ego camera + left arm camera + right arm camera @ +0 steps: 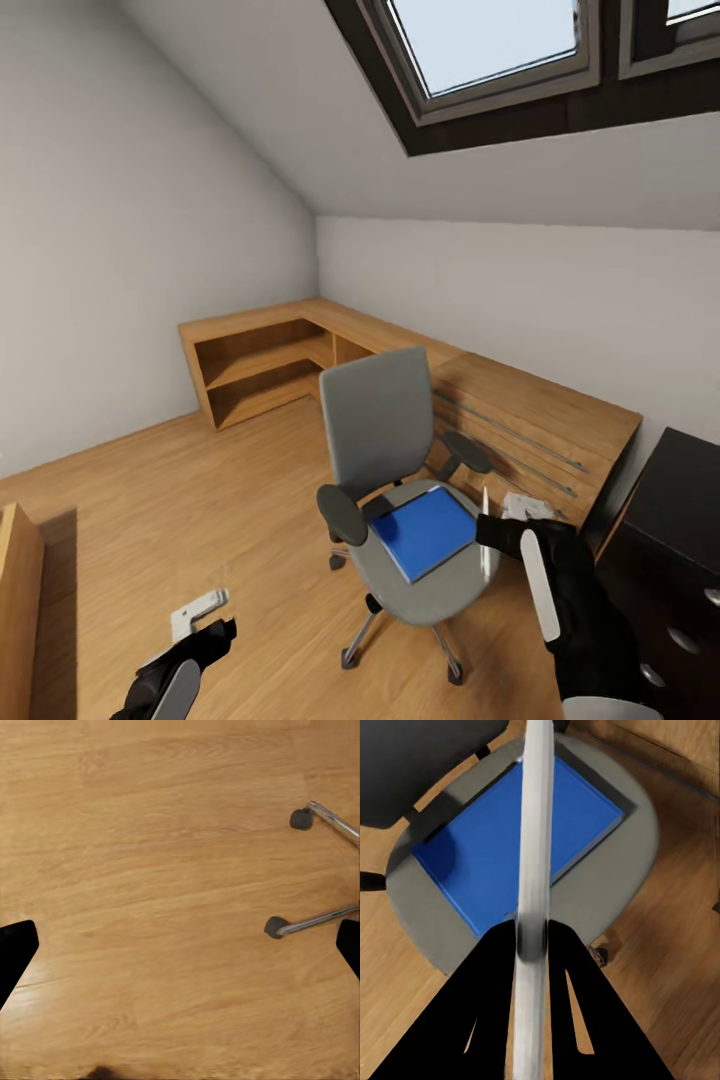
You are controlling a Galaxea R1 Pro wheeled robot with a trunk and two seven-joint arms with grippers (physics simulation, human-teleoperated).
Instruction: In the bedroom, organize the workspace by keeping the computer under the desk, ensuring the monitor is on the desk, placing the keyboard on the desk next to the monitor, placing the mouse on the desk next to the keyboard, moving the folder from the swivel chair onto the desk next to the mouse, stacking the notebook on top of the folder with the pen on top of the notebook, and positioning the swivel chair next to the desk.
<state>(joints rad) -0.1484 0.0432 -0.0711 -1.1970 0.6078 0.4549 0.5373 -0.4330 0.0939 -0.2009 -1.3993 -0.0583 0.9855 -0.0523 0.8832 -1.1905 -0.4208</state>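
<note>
Right gripper (531, 937) is clenched on the pen (537, 832), holding it upright just above the swivel chair (385, 420) seat. The folder (428, 530) lies flat on that seat, nothing on top of it. Left gripper (200, 612) hangs low over the wood floor (165, 855), fingers spread and holding nothing, near two chair casters. Desk (680, 530) edge with its drawer unit sits just right of the chair. Low wooden shelving (260, 365) runs along the walls behind, its open compartments bare.
</note>
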